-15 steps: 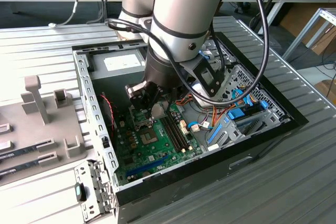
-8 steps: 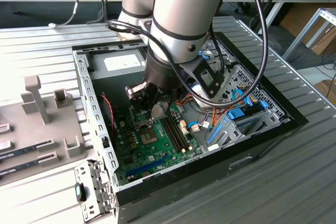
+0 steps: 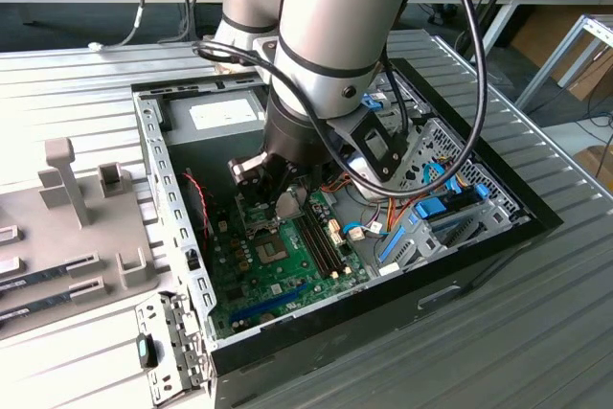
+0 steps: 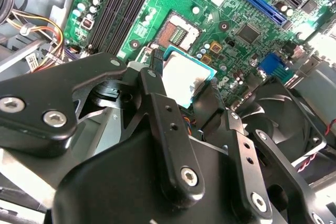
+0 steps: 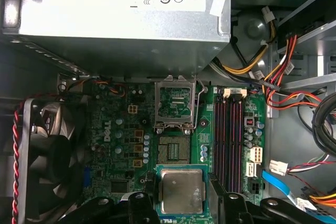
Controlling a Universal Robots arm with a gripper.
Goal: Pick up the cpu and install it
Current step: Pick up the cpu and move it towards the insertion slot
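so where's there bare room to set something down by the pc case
Bare table beside the case, at the exterior view's lower right, and again at its upper left. Crowded inside: the gripper holds the cpu over the board, between fan and cables.

The arm (image 3: 335,35) reaches steeply down, wrist bent, with the hand (image 3: 278,191) pointing downward. Its two black fingers (image 5: 217,190) appear clamped on opposite edges of the cpu (image 4: 184,77).
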